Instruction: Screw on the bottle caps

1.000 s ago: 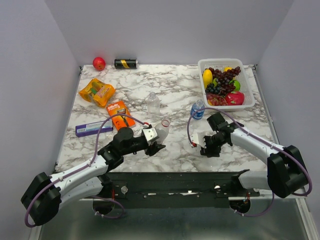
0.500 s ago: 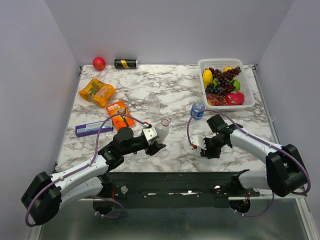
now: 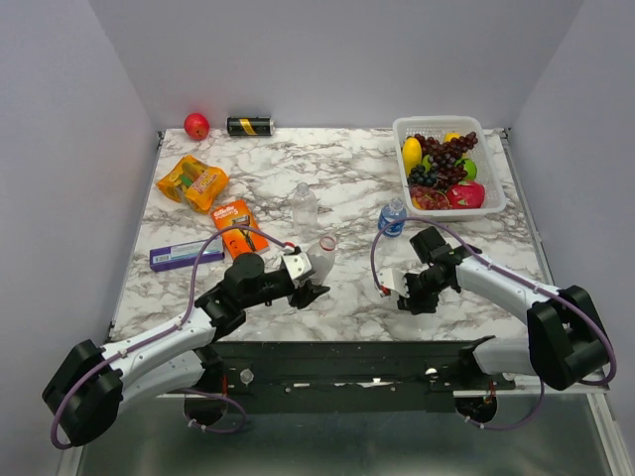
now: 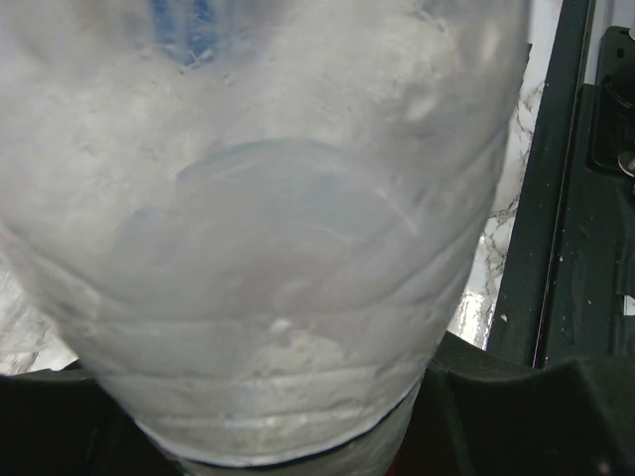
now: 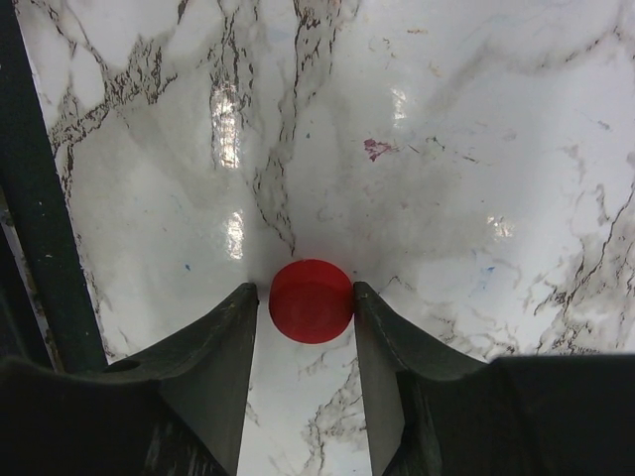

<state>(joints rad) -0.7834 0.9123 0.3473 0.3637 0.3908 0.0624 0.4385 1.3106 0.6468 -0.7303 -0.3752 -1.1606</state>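
My left gripper (image 3: 304,279) is shut on a clear bottle (image 3: 319,260) that tilts up and to the right, its open mouth ringed in red. That bottle's wall (image 4: 278,228) fills most of the left wrist view. A red cap (image 5: 311,300) lies flat on the marble between the fingertips of my right gripper (image 5: 306,291). The right fingertip touches the cap and the left one stands a sliver off it, so the jaws are still open. A plain bottle (image 3: 305,204) and a blue-labelled bottle (image 3: 393,218) stand upright behind.
A white basket (image 3: 496,193) of fruit stands at the back right. Orange packs (image 3: 191,182) (image 3: 234,220) and a blue box (image 3: 186,256) lie on the left. A red ball (image 3: 196,126) and a black-and-gold can (image 3: 250,126) sit by the back wall.
The right gripper's jaws have narrowed around the red cap and the gripper has shifted slightly left. The left arm and its bottle have not moved.
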